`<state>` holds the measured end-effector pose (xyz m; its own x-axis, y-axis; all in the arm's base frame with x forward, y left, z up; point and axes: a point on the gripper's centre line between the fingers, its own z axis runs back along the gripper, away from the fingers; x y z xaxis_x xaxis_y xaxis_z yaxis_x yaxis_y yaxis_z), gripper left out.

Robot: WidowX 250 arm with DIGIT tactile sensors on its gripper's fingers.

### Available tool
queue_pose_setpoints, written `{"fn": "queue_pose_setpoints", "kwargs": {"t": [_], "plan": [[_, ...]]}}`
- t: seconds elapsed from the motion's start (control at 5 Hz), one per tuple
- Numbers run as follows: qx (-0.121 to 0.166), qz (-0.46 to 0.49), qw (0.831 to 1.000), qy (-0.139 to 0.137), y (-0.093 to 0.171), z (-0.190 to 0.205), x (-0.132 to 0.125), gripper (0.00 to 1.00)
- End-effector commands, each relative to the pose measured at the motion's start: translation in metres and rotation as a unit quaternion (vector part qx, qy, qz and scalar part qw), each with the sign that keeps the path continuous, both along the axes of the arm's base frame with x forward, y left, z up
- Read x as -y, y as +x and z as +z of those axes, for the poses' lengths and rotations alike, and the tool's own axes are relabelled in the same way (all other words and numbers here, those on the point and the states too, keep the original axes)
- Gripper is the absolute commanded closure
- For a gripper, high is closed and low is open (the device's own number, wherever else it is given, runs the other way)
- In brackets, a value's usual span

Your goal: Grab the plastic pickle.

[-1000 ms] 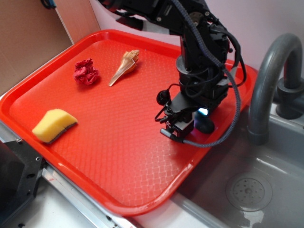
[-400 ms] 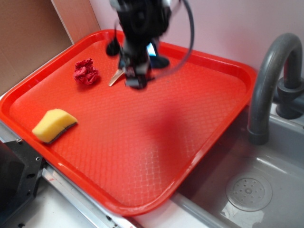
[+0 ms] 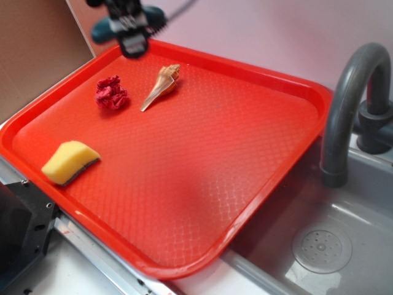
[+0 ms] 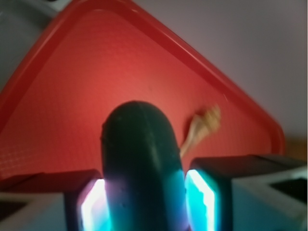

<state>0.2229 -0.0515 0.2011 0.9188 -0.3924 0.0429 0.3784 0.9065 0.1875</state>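
A: Status, biggest first?

B: One red tray (image 3: 245, 153), taking up most of the exterior view, below the fingers. One grey sink (image 3: 319, 246) past the tray's right edge, with one grey tap (image 3: 344, 110) arching over it, both well apart from the gripper. One brown board (image 3: 31, 49) at far left.

A: Gripper?

B: One gripper (image 3: 132, 37), at the top left of the exterior view, over the tray's far rim. It's blurred there. Wrist view is clearer: both fingers (image 4: 204, 197) clamped on the pickle (image 4: 142, 163), one pad on each side, pads lit cyan.

A: So the pickle is in hand?

B: Yes. One dark teal-green pickle, held between the fingers, its rounded end sticking out past the fingertips. In the exterior view it shows as a teal smear (image 3: 132, 24) at the gripper, clear of the tray floor.

A: What's on the tray?

B: Three things, one of each, none touching the fingers. Yellow sponge (image 3: 69, 161), near the tray's front-left rim, well apart from the gripper. Tan shell (image 3: 163, 85), below and just right of the gripper; in the wrist view it's the blur (image 4: 202, 125) beyond the right finger. Crumpled red cloth (image 3: 111, 93), below the gripper, left of the shell.
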Motion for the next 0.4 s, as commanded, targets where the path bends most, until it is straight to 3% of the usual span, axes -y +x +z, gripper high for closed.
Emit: {"fn": "queue_pose_setpoints", "kwargs": {"t": [0.0,0.2], "plan": [[0.030,0.253,0.957,-0.141,-0.0254,0.0347,-0.0040,1.00],[0.038,0.315,0.936,-0.156,-0.0196,0.0277,-0.0012,1.00]]}}
